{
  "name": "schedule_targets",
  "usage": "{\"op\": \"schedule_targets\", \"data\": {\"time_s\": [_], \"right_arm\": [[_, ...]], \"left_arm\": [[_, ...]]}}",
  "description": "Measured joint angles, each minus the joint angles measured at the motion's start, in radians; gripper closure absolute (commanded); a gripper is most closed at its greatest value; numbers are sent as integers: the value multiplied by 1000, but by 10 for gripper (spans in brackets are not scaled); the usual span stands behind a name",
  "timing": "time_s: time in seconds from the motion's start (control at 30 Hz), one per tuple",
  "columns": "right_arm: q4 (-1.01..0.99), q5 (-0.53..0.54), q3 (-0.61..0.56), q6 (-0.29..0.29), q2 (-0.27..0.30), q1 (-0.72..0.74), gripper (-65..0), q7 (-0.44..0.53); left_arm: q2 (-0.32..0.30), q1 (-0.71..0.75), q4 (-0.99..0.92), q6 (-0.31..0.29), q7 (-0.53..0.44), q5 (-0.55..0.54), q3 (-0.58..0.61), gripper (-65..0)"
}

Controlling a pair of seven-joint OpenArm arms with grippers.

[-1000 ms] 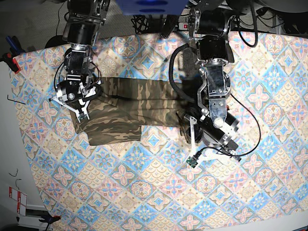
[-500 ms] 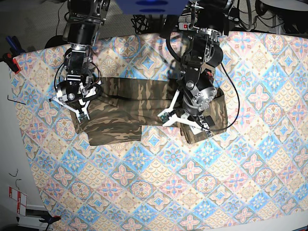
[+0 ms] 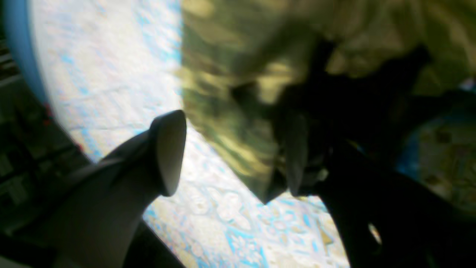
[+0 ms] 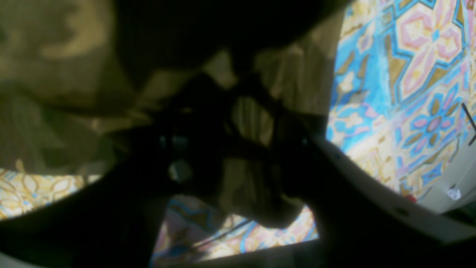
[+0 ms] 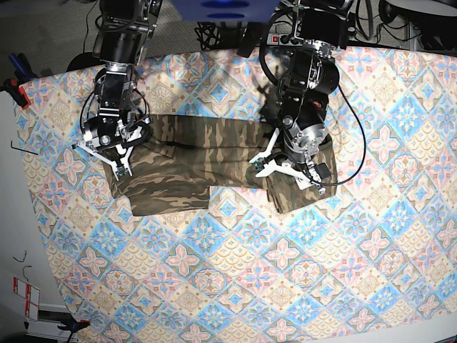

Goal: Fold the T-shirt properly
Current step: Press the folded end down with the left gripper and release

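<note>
The camouflage T-shirt [image 5: 193,153] lies flat as a long band across the tablecloth [image 5: 235,271], with one flap hanging lower at the left and one at the right end [image 5: 300,193]. My left gripper [image 5: 285,170] hovers over the right end. In the left wrist view it [image 3: 230,156] is open, with a corner of the T-shirt [image 3: 223,74] between its spread fingers. My right gripper [image 5: 118,158] rests on the shirt's left end. In the right wrist view it [image 4: 245,149] looks open over bunched, ribbed fabric of the T-shirt [image 4: 55,56].
The tile-patterned tablecloth [image 3: 111,56] covers the whole table and also shows in the right wrist view [image 4: 409,74]. A red clamp [image 5: 14,89] and a black hook [image 5: 21,146] lie off the left edge. Cables [image 5: 214,32] hang behind the table's far edge.
My left arm has swung up from the lower right onto the shirt's right end, uncovering the folded right flap. My right arm has barely moved.
</note>
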Motion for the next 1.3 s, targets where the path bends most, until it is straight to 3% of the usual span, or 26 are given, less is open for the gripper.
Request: {"op": "schedule_targets", "data": {"time_s": [0.27,0.53,0.67,0.9,1.17,1.3], "right_arm": [[0,3,0,-2,0,-1,-307,0],[0,4,0,-1,0,0,-307,0],[0,2,0,-1,0,0,-307,0],[0,2,0,-1,0,1,-307,-2],[0,3,0,-2,0,-1,-307,0],[0,4,0,-1,0,0,-307,0]], "left_arm": [[-10,-15,-89,3,-17,-3,2,-406],[-8,-39,-238,3,-206,10,-122,-406],[-5,-56,-245,0,-212,10,-156,-401],[-6,-98,-247,0,-211,9,-156,-272],[-6,-162,-368,0,-217,3,-162,-241],[-5,-161,-368,0,-247,-1,-171,-61]]}}
